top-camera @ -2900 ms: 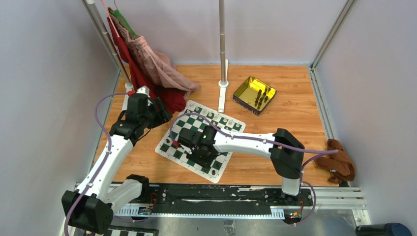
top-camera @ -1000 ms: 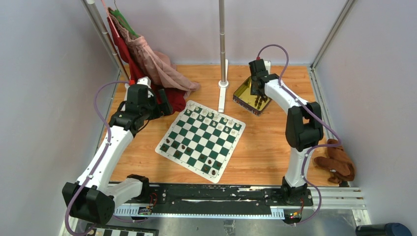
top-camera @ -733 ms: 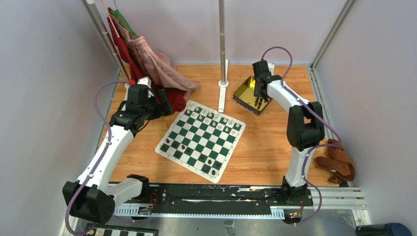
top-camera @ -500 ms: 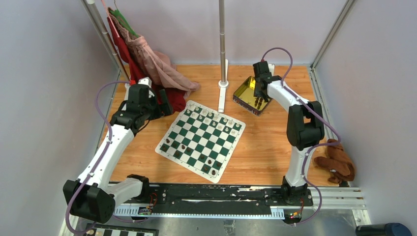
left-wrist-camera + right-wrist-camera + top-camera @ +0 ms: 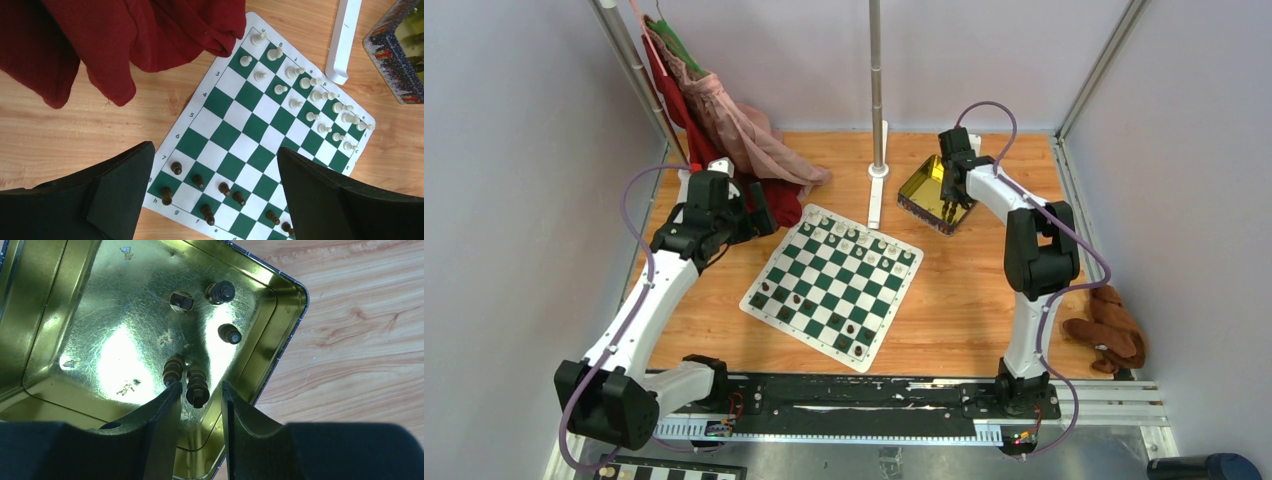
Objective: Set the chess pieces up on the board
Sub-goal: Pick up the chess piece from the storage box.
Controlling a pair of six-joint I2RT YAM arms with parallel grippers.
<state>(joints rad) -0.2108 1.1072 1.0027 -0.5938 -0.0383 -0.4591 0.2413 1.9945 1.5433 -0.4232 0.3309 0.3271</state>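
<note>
A dark chess piece [image 5: 197,389] stands upright inside a gold tin [image 5: 280,347], off the board [image 5: 832,283] and beyond its far right corner on the wooden desk [image 5: 944,300]. The right end effector [image 5: 200,386] reaches down into the tin with its fingers narrowly spread, one on each side of this piece, a thin gap showing on both sides. A second dark piece [image 5: 173,371] stands just beside it, against the left finger's tip, and three more [image 5: 220,292] sit deeper in the tin. On the board, white chess pieces [image 5: 310,95] fill the two far rows, and several dark chess pieces [image 5: 220,189] stand along the near rows. The left end effector [image 5: 215,150] hovers above the board's left side, fingers spread wide and holding nothing. A red cloth [image 5: 125,40] lies just past the board's far left corner.
</note>
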